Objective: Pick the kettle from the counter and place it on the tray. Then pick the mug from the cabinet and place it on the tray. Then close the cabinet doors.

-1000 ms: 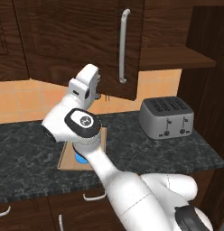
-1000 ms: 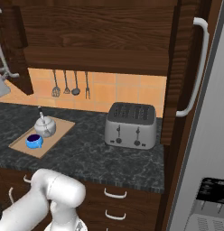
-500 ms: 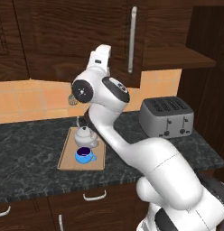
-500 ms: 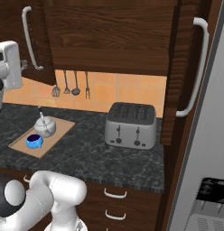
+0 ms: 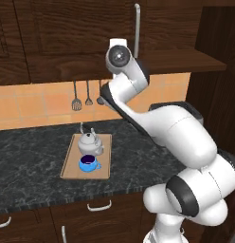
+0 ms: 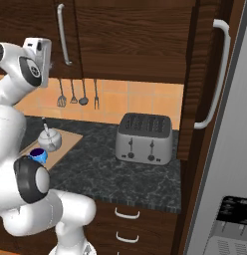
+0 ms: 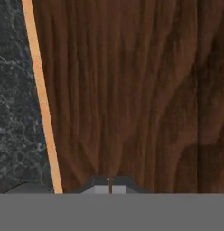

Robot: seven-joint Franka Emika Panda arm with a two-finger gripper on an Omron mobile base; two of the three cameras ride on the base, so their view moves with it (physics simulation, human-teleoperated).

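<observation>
Both pieces are already on the tray [image 5: 68, 163]: the kettle [image 5: 90, 141] sits toward its back end and the blue mug [image 5: 88, 163] just in front of it, close beside each other, the tray lying flat on the dark table [image 5: 29, 161]. So the carrying part looks done, and what is left is the cabinet doors [image 6: 130, 35].

Over the last second the arm has been up at the wall cabinet, pushing, and the door with the silver bar handle [image 5: 137, 23], which stood ajar a moment ago, now looks flush or very nearly so with the front. In the hand view the pincer [image 7: 110, 184] is right up against dark wood grain, its two tips drawn together with barely a slit between them and nothing held; it has been narrowing to this as the arm pushed. It looks as if it is pushing the panel with closed tips.

My guess is the task is almost finished; whether the door is fully home I cannot tell from here
</observation>
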